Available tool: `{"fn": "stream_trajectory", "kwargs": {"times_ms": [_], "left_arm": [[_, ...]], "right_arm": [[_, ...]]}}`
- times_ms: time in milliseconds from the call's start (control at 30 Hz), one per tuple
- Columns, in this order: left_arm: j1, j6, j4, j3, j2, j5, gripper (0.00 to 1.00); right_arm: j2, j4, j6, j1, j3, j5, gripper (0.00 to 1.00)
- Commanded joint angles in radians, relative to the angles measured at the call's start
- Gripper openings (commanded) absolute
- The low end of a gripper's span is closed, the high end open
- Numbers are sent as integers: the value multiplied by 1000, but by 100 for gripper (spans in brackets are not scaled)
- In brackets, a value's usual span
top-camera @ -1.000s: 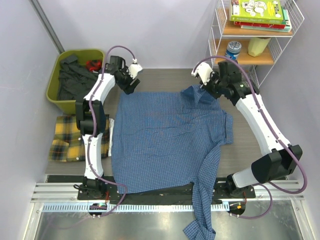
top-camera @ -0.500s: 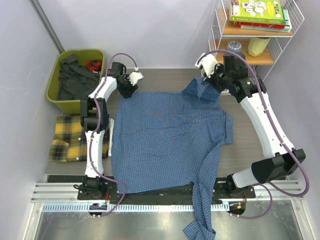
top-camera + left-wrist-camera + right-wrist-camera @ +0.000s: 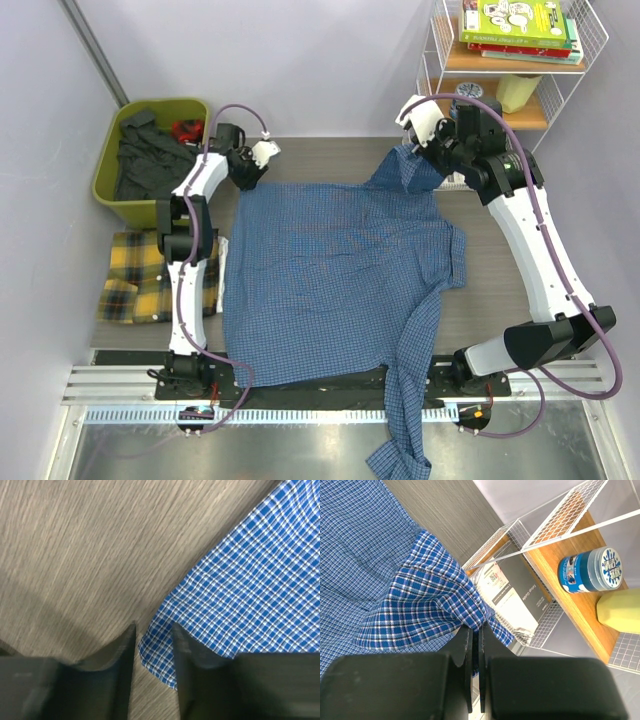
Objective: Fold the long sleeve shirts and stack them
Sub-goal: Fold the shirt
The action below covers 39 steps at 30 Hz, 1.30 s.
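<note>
Possibly my ajar left pincer (image 3: 153, 627) nips too little of the blue shirt (image 3: 330, 280) and slips; my right pincer (image 3: 475, 628) clamps it

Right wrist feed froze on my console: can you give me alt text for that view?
The right gripper, jaws shut, pinches a bunched fold of the blue shirt; the rest of it lies spread on the table. Behind stands a wire shelf with a blue jar on its wooden board.
</note>
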Motion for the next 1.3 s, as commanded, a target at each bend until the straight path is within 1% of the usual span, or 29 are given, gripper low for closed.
{"fn": "stream_trajectory", "kwargs": {"times_ms": [0,33,100,133,333,533,700,767,800,833,867,900,933,967,1000,1033,1100,1133,1200,1267], "left_arm": [[18,21,-39,27,-48,68,28],[21,28,-55,25,-54,91,23],[22,40,-67,16,-64,108,19],[25,42,-76,15,-72,125,14],[35,32,-96,9,-110,160,0],[42,8,-6,-86,-245,177,0],[42,84,-82,-169,-371,217,0],[44,103,-84,-215,-408,217,0],[44,107,-60,-264,-425,215,0],[42,109,-48,-287,-443,212,1],[42,109,-37,-297,-442,211,9],[42,94,-28,-292,-433,205,18],[42,75,0,-281,-402,188,38],[42,59,11,-265,-382,176,44],[44,19,12,-213,-358,170,49],[42,2,14,-182,-297,162,55],[42,-26,11,-90,-237,146,57],[42,-46,14,-64,-191,142,58],[42,-58,20,-6,-149,140,57],[44,-38,3,19,-102,160,57]], "right_arm": [[-41,26,-1,-3,53,22,1],[-40,26,-1,-1,56,22,1],[-44,26,-4,-1,62,27,1],[-44,26,-4,-1,63,28,1],[-55,20,-9,0,73,31,1],[-80,3,-11,-3,80,30,1],[-115,-41,-15,-1,109,22,1],[-129,-61,-18,-1,111,16,1],[-135,-64,-21,-1,107,13,1],[-152,-69,-24,-1,91,10,1],[-156,-76,-26,-1,84,-1,1],[-161,-79,-24,-1,77,-7,1],[-166,-81,-23,-1,67,-13,1],[-166,-86,-23,-3,64,-22,1],[-166,-89,-20,-1,60,-24,1],[-166,-87,-18,-1,54,-25,1],[-164,-89,-17,-3,54,-33,1],[-162,-87,-15,-1,56,-35,1],[-159,-92,-15,0,60,-38,1],[-158,-96,-14,-1,67,-35,1]]}}
